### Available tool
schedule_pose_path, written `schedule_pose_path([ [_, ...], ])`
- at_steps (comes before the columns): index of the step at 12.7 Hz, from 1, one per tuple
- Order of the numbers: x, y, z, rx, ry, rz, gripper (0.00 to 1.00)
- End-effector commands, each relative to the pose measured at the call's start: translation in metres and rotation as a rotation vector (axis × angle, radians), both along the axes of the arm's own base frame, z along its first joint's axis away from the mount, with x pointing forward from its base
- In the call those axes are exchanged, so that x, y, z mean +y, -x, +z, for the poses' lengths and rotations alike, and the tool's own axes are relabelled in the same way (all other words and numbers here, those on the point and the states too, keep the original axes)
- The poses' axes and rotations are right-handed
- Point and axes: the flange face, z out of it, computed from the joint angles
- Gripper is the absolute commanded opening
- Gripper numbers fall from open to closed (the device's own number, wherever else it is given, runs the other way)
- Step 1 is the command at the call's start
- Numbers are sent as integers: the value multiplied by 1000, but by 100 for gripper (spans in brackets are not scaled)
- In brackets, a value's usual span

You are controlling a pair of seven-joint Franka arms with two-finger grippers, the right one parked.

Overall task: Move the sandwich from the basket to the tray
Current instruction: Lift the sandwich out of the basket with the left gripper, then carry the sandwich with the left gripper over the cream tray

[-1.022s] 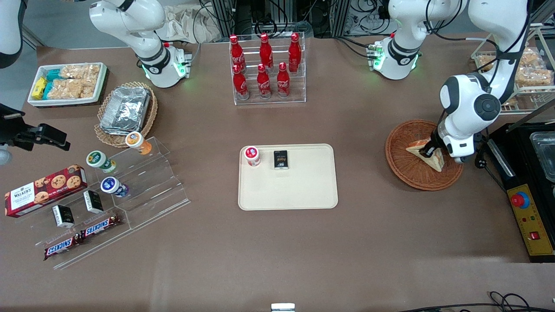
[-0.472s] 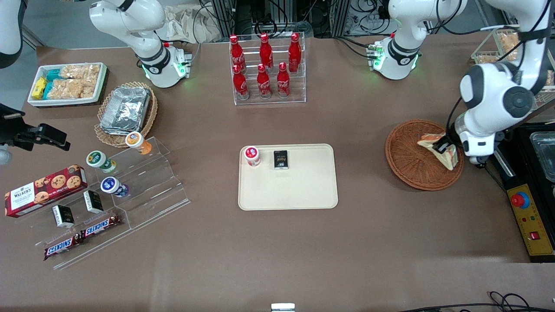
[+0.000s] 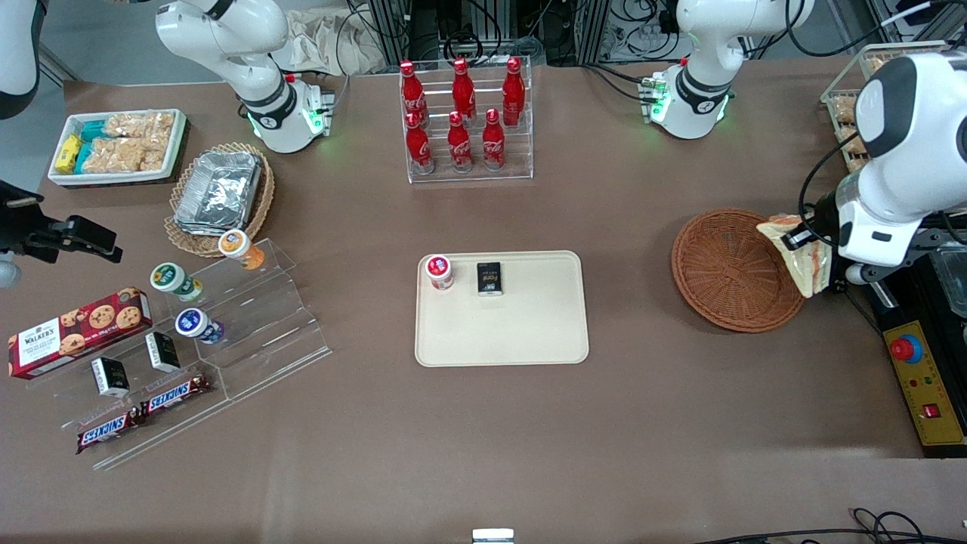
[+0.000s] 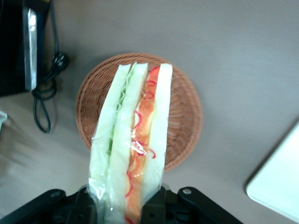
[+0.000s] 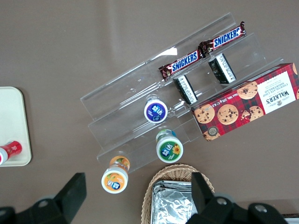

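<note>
Since the pincer [image 4: 122, 205] grips the soft, film-wrapped sandwich [image 4: 133, 140] by its base above the basket [image 4: 187, 109], you should carry it gently.

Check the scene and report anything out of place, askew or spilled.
Nothing stands out. The hand grips the wrapped sandwich, lifted above the empty basket's rim, wrapper intact. On the tray, a small cup and dark packet sit tidily.

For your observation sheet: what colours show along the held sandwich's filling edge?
Red-orange and pale green between white bread on the sandwich, clearest in the left wrist view.
</note>
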Motion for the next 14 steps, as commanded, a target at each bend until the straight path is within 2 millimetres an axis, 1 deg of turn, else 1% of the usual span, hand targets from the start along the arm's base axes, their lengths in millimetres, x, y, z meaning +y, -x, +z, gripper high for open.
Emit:
schedule_pose_path([
  [1,-65,-13,36,3,31,-137,0],
  [2,-89,-14,43,-6,37,-178,0],
  [4,-136,-8,40,0,47,-260,0],
  [6,-175,-7,23,19,66,-331,0],
  [7,-195,-10,12,25,82,-356,0],
  [10,-245,-16,-34,4,134,-399,0],
  [12,-284,-17,-75,-9,142,-372,0],
  [14,-303,-21,-115,-19,118,-366,0],
])
